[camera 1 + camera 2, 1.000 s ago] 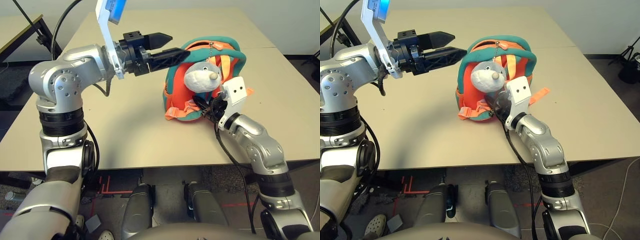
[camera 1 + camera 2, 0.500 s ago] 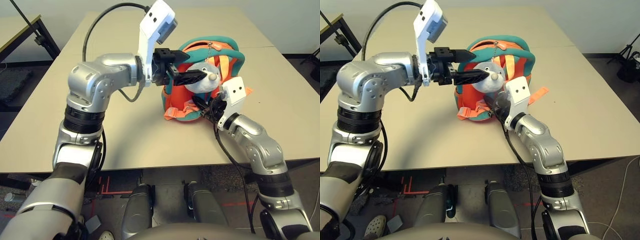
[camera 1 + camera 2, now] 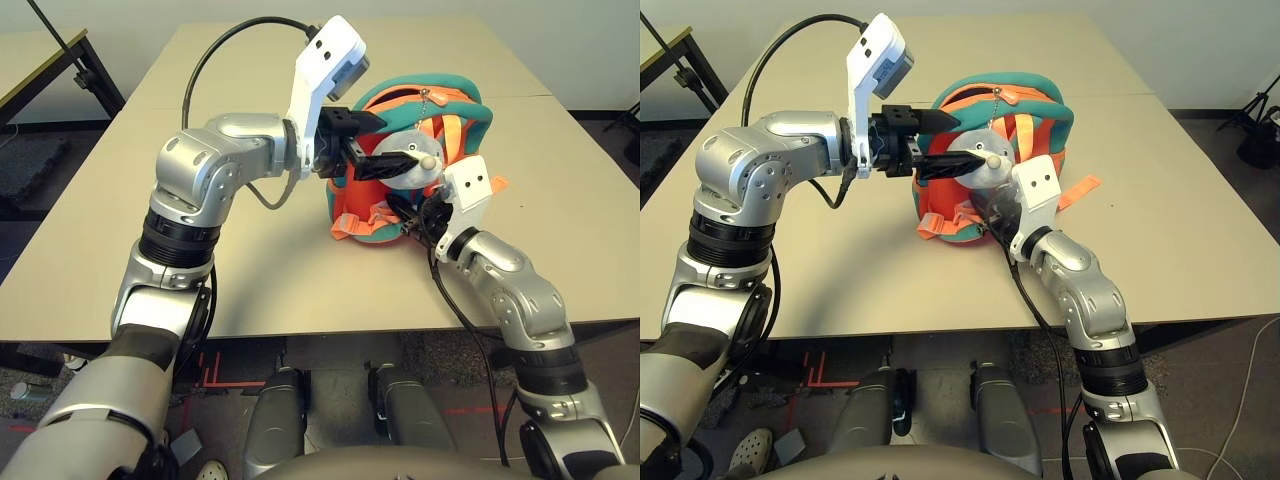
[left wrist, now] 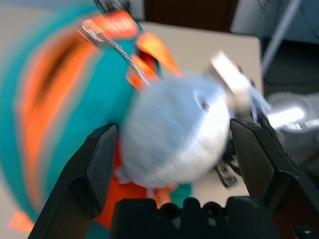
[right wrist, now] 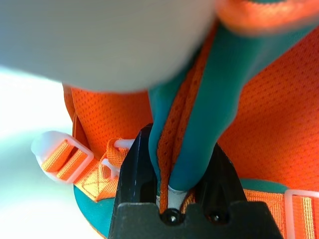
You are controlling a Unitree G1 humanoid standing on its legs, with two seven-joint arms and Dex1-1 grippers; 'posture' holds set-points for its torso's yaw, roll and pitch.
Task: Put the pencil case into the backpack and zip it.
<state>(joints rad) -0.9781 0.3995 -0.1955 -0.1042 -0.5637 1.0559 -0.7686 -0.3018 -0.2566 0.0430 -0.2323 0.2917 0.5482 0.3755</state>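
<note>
Backpack [image 3: 362, 205], one in all, orange with teal trim, rests on the one table [image 3: 270, 260] that my two arms reach over. It sits just beyond my right tool [image 5: 183, 135] and to the right of my left tool [image 3: 401, 143], whose two fingers overlap its near left part from where I look.

My left tool is open, its two fingers spread wide. One grey-and-white plush charm [image 4: 174, 129] lies ahead of the gap between them; whether either finger touches it, I cannot tell. One metal chain [image 4: 132, 62] runs from the charm up to the top of the backpack. Also up there, beyond the charm, one dark gap [image 3: 965, 94] shows inside an orange-lined opening.

My right tool is gripping one teal strap [image 5: 214, 89] with orange edging, low on the backpack, one finger on either side of it. Two pale buckles [image 5: 75, 162] flank that tool, one on each side. One loose orange strap end [image 3: 1078, 192] lies on the table, beyond the right tool and to its right.
</note>
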